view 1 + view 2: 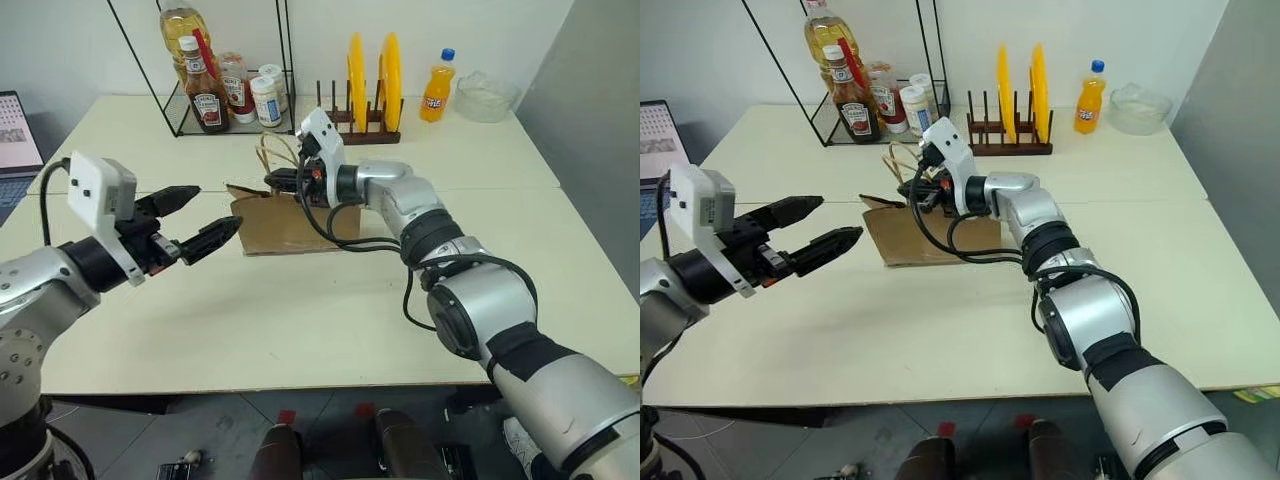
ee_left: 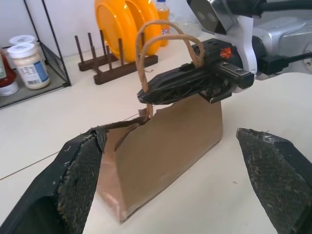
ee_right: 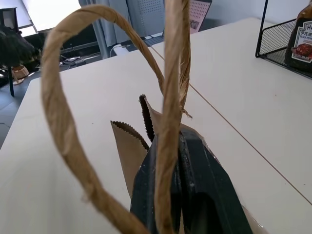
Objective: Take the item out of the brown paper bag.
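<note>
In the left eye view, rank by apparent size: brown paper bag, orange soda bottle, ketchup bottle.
1. brown paper bag, clearly largest.
2. ketchup bottle.
3. orange soda bottle, a little smaller, but it stands farther from the camera, so that gap is unsure.

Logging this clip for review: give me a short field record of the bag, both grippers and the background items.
bag: brown paper bag standing on the table, handles up
right gripper: shut on a bag handle near the bag's top edge
left gripper: open, short of the bag, not touching it
item: not seen, bag contents hidden
background: ketchup bottle in wire rack, yellow plates in wooden stand, orange soda bottle
</note>
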Available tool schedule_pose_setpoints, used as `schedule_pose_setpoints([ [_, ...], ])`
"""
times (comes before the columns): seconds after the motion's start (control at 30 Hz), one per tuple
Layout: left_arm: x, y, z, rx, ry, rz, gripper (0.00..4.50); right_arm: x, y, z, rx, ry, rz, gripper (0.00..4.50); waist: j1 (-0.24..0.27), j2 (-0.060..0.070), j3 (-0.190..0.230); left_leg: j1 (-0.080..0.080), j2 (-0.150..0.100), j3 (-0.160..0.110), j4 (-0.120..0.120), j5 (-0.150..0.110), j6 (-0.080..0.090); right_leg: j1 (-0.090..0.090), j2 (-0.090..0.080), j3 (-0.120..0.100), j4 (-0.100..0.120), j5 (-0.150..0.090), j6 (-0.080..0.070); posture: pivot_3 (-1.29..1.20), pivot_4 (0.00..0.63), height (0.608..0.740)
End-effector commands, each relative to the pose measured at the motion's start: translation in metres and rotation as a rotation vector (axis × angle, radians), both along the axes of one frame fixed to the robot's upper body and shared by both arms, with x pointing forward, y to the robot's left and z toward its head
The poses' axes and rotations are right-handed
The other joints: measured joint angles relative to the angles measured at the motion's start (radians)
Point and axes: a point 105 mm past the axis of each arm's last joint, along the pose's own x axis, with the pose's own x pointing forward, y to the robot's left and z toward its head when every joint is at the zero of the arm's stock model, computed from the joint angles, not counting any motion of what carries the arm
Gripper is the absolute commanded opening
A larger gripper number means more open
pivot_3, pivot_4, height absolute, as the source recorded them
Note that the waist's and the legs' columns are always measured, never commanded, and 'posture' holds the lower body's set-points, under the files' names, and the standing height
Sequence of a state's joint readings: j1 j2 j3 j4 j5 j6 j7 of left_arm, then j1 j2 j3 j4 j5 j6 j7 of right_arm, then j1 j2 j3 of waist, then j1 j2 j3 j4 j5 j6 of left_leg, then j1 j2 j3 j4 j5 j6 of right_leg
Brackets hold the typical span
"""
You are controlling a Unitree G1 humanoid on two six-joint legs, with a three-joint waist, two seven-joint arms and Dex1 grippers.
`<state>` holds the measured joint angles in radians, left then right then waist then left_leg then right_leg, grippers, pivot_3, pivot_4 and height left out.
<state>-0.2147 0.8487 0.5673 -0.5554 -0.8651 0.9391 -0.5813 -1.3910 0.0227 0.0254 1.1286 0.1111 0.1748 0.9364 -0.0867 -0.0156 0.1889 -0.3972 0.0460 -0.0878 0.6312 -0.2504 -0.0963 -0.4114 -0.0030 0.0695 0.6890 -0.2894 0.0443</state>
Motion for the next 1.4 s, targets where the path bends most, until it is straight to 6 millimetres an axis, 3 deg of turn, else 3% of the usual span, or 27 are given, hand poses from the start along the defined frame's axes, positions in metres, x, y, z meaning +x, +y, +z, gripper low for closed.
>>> schedule_pose_setpoints([
  [0.03, -0.004, 0.004, 0.009, 0.024, -0.042, 0.004, 4.5, -0.003, 0.005, 0.009, 0.007, -0.056, 0.02, 0.66, 0.001, 0.0, 0.0, 0.0, 0.0, 0.0, 0.0, 0.0, 0.0, 0.0, 0.0, 0.0, 0.0, 0.0, 0.0, 0.0, 0.15, 0.74],
  [0.37, 0.01, 0.019, 0.012, 0.056, -0.049, 0.015, 4.5, 0.005, -0.028, 0.008, -0.061, -0.134, -0.005, 4.35, 0.002, 0.0, 0.0, 0.0, 0.0, 0.0, 0.0, 0.0, 0.0, 0.0, 0.0, 0.0, 0.0, 0.0, 0.0, 0.0, 0.15, 0.74],
  [0.4, 0.012, 0.021, 0.013, 0.057, -0.053, 0.015, 4.5, 0.006, -0.033, 0.01, -0.062, -0.142, -0.021, 4.47, 0.002, 0.0, 0.0, 0.0, 0.0, 0.0, 0.0, 0.0, 0.0, 0.0, 0.0, 0.0, 0.0, 0.0, 0.0, 0.0, 0.15, 0.74],
  [0.53, 0.021, 0.028, 0.012, 0.064, -0.059, 0.02, 4.5, 0.009, -0.048, 0.013, -0.056, -0.17, -0.081, 4.47, 0.001, 0.0, 0.0, 0.001, 0.0, 0.0, 0.0, 0.0, 0.0, 0.0, 0.0, 0.0, 0.001, 0.0, 0.0, 0.0, 0.15, 0.74],
  [0.7, 0.044, 0.044, 0.022, 0.078, -0.108, 0.072, 4.5, -0.005, -0.069, 0.016, -0.044, -0.199, -0.124, 4.47, 0.003, 0.0, 0.0, 0.0, 0.0, 0.0, 0.0, 0.0, 0.0, 0.0, 0.0, 0.0, 0.001, 0.0, 0.0, 0.0, 0.15, 0.74],
  [0.87, 0.087, 0.051, 0.031, 0.148, -0.178, 0.135, 4.5, -0.025, -0.104, 0.008, -0.009, -0.226, -0.278, 4.47, 0.019, -0.001, -0.001, 0.0, -0.001, -0.002, 0.001, 0.0, 0.0, 0.0, 0.0, -0.002, 0.001, 0.0, 0.0, 0.0, 0.15, 0.74],
  [1.0, 0.132, 0.041, 0.031, 0.217, -0.189, 0.123, 4.5, -0.06, -0.128, -0.015, 0.087, -0.205, -0.376, 4.47, 0.039, -0.002, -0.001, -0.001, -0.001, -0.003, 0.002, 0.0, 0.0, 0.001, 0.0, -0.003, 0.001, 0.0, 0.0, 0.0, 0.15, 0.74],
  [1.17, 0.168, 0.026, 0.035, 0.3, -0.238, 0.144, 4.5, -0.095, -0.131, -0.025, 0.119, -0.19, -0.437, 4.47, 0.031, -0.002, -0.001, -0.003, -0.002, -0.003, 0.004, 0.0, 0.0, 0.001, 0.0, -0.003, 0.001, 0.0, 0.0, 0.0, 0.15, 0.74],
  [1.3, 0.185, 0.01, 0.022, 0.379, -0.189, 0.133, 4.5, -0.106, -0.132, -0.028, 0.132, -0.171, -0.486, 4.47, 0.021, -0.002, -0.001, -0.002, -0.001, -0.004, 0.004, 0.0, 0.0, 0.001, 0.001, -0.003, 0.001, 0.0, 0.0, 0.0, 0.15, 0.74],
  [1.4, 0.184, -0.007, 0.003, 0.455, -0.125, 0.013, 4.5, -0.106, -0.135, -0.028, 0.138, -0.165, -0.52, 4.47, 0.015, -0.002, -0.001, -0.002, -0.002, -0.003, 0.004, 0.0, 0.0, 0.001, 0.001, -0.002, 0.002, 0.0, 0.0, 0.0, 0.15, 0.74],
])
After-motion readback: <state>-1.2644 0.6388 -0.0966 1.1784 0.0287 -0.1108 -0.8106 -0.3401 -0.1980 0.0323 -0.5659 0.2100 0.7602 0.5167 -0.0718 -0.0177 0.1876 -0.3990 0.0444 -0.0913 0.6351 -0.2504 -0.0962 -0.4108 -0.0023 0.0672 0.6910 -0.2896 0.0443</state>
